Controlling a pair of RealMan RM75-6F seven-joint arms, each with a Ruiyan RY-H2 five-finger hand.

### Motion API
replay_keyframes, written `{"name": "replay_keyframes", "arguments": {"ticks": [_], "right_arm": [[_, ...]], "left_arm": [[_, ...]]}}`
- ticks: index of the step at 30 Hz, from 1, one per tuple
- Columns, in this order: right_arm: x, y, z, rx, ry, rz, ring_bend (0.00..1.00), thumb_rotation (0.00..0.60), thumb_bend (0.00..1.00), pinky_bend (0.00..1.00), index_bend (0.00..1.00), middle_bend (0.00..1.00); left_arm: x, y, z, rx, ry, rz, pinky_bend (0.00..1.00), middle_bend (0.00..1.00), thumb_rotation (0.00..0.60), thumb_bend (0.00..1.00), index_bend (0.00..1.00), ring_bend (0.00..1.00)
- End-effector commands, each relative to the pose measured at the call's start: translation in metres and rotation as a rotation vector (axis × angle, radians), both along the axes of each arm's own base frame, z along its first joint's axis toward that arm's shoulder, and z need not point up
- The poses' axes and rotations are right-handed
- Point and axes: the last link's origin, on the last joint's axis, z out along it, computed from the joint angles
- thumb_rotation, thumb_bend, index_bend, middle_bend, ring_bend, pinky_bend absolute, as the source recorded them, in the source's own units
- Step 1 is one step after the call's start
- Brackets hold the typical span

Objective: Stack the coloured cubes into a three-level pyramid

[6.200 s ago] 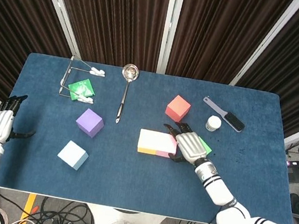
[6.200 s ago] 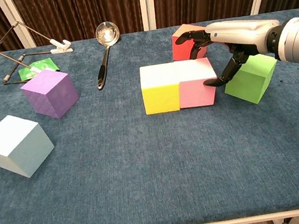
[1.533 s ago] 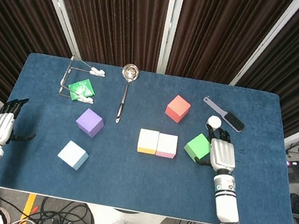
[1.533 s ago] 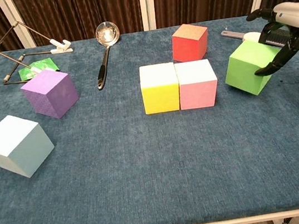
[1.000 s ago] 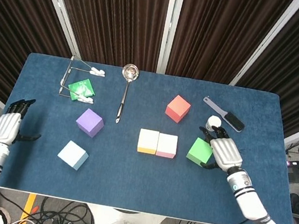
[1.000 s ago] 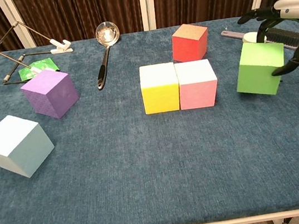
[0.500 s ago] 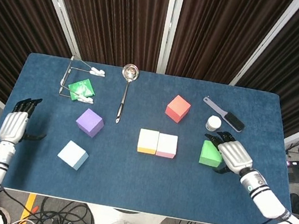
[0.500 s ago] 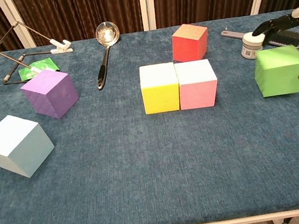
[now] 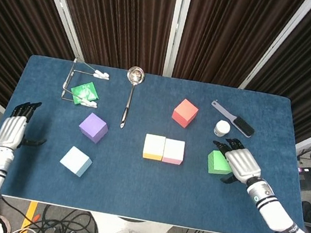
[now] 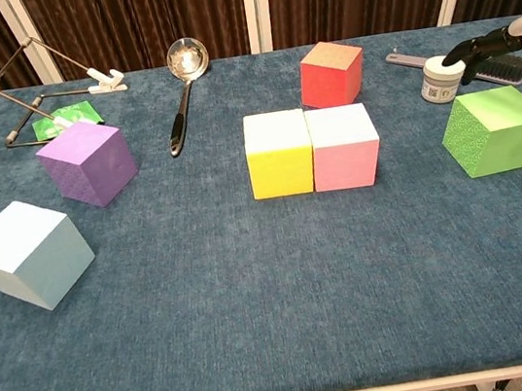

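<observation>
Green cube (image 10: 495, 130), between the right hand's open fingers, has twisted since a moment ago.

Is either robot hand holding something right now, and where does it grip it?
The right robot hand holds nothing. The left robot hand holds nothing.

Yellow cube (image 10: 278, 153) touching pink cube (image 10: 343, 146)
</observation>
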Motion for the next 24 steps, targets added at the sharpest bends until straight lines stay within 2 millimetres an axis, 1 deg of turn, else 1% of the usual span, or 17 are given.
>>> {"name": "replay_keyframes", "arguments": {"ticks": [1, 7, 10, 15, 18, 24], "right_arm": [[-0.002, -0.003, -0.002, -0.022, 0.033, -0.02, 0.0, 0.6, 0.03, 0.0, 0.0, 0.18], [-0.002, -0.011, -0.01, -0.042, 0.044, -0.026, 0.0, 0.6, 0.06, 0.0, 0.0, 0.19], [0.001, -0.012, -0.014, -0.044, 0.04, -0.019, 0.0, 0.6, 0.08, 0.0, 0.0, 0.22], [0.003, -0.012, -0.018, -0.043, 0.052, -0.001, 0.0, 0.6, 0.14, 0.0, 0.0, 0.36], [0.006, -0.011, -0.017, -0.048, 0.046, 0.005, 0.0, 0.6, 0.17, 0.0, 0.0, 0.42], [0.019, -0.009, -0.007, -0.08, 0.013, 0.034, 0.0, 0.6, 0.17, 0.0, 0.0, 0.46]], "left_arm": [[-0.001, -0.001, -0.001, -0.002, -0.001, 0.0, 0.06, 0.09, 0.6, 0.1, 0.09, 0.0], [-0.002, -0.001, -0.001, -0.001, -0.003, 0.0, 0.06, 0.09, 0.6, 0.1, 0.09, 0.0], [-0.002, -0.001, 0.0, 0.002, -0.002, -0.008, 0.06, 0.09, 0.6, 0.1, 0.09, 0.0], [-0.002, -0.002, 0.0, 0.003, -0.001, -0.005, 0.06, 0.09, 0.6, 0.1, 0.09, 0.0], [-0.003, -0.003, 0.0, -0.002, -0.003, 0.001, 0.06, 0.09, 0.6, 0.1, 0.09, 0.0], [-0.003, -0.002, 0.001, 0.009, -0.012, 0.001, 0.06, 0.09, 0.6, 0.1, 0.09, 0.0]]}}
